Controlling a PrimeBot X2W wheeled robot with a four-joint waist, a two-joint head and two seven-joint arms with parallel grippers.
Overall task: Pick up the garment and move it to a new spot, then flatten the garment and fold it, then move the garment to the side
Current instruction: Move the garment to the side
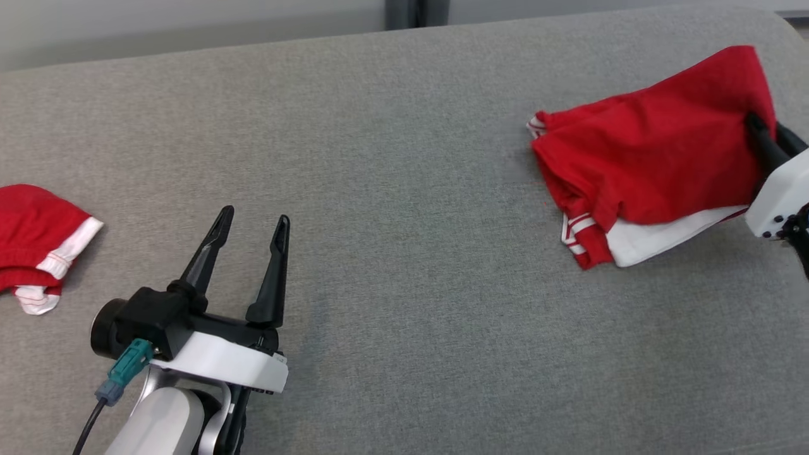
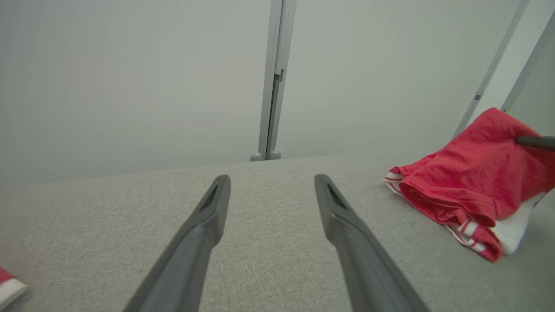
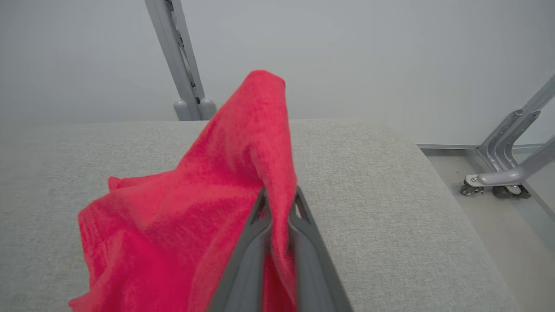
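The red garment (image 1: 651,158), trimmed in white with thin red stripes at its hems, lay bunched near the right end of the grey fabric-covered surface (image 1: 404,208), close to its rounded far corner. Its right-hand edge was lifted off the surface into a peak, while the left part and a white layer underneath rested flat. The right gripper (image 1: 761,136) was closed on that raised edge. In the right wrist view its two dark fingers (image 3: 256,234) stood nearly together, with a fold of red fabric pinched between them and the peak rising above the tips. The left gripper (image 1: 256,218) was over the bare surface at the lower left, well apart from the garment, its fingers spread wide and holding nothing. A second red piece (image 1: 31,234) with a white band lay at the far left edge of the surface, apart from both grippers. Behind the surface rose a grey vertical post (image 2: 275,86), and a wheeled frame (image 3: 498,177) stood beyond the right end.
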